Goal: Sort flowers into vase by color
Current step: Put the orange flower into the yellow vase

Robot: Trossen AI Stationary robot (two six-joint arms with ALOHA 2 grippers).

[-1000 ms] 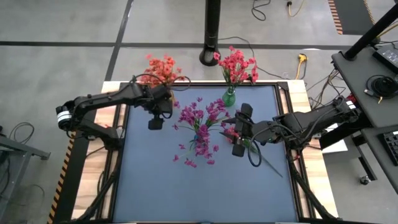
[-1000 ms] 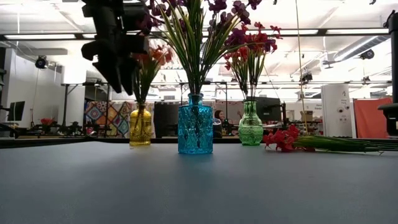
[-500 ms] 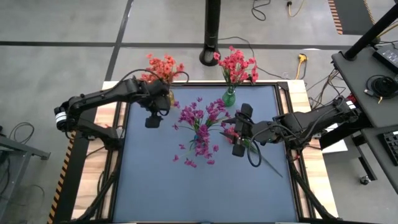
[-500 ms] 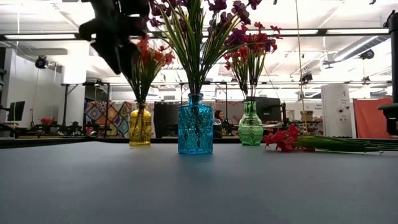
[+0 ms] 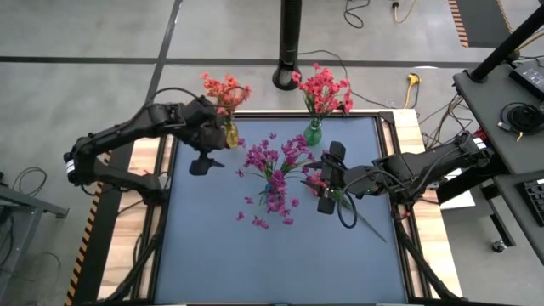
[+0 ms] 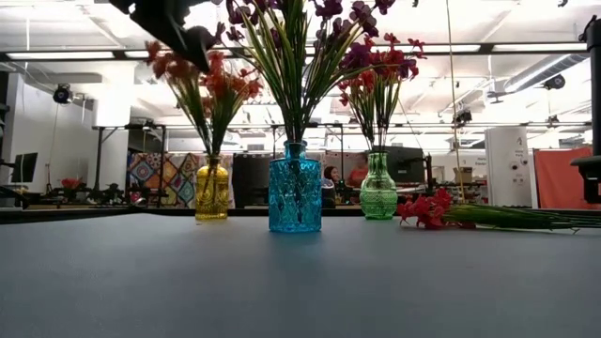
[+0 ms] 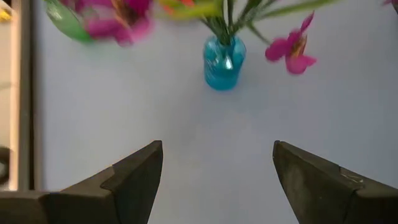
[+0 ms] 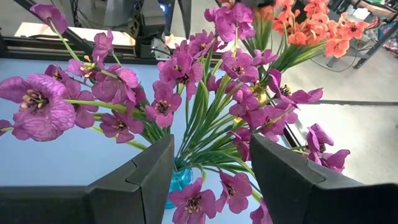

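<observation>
Three vases stand on the blue table. The yellow vase holds orange flowers, the blue vase purple ones, and the green vase red-pink ones. One red-pink sprig lies flat on the table, its stem running toward the near right. My left gripper hangs open and empty, high above the table near the yellow vase. My right gripper stands open above the lying sprig, facing the purple flowers.
Free blue table lies in front of the vases toward the near edge. A black pole base stands beyond the far edge. Wooden side rails flank the table. People sit in the room behind.
My left gripper has risen, drawn away from the yellow vase toward the table's left edge and turned about its wrist, staying open. In the low view it has left the front of the orange flowers, which now stand free in the yellow vase.
</observation>
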